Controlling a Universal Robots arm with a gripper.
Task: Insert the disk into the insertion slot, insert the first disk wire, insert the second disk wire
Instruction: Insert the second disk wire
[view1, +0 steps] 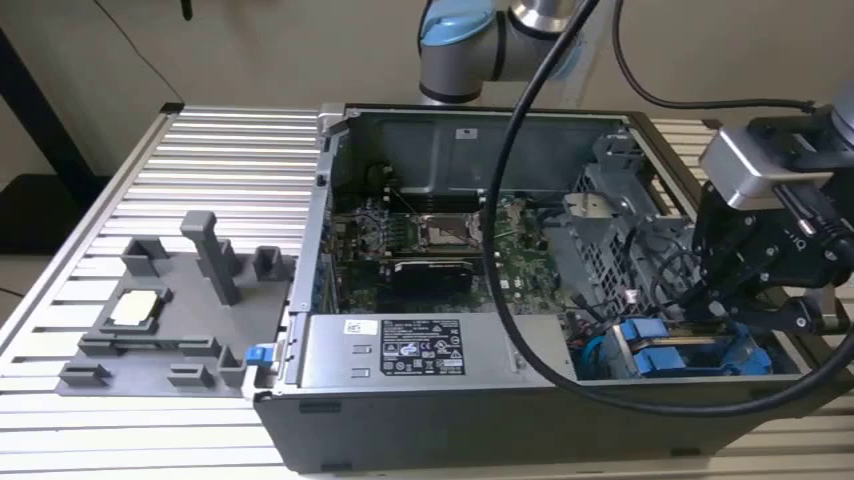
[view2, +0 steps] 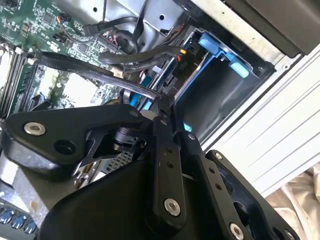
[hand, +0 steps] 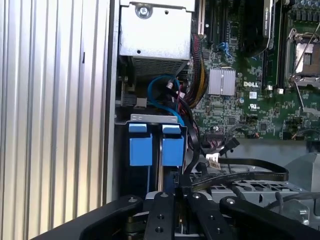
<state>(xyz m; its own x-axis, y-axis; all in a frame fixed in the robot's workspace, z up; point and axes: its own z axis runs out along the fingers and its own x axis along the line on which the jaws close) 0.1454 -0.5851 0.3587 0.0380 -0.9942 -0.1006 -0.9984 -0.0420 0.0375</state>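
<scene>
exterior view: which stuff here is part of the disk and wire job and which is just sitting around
Part of the job:
- gripper, low over the drive bay
- blue drive carriers in the case corner
- black cables beside the bay

Just sitting around:
- grey power-supply box
- grey parts holder on the table, at the exterior view's left
- motherboard

One open grey metal computer case (view1: 400, 420), two bright blue plastic drive carriers (hand: 140, 149) (hand: 172, 148) side by side, one grey plastic fixture tray (view1: 134, 345).
</scene>
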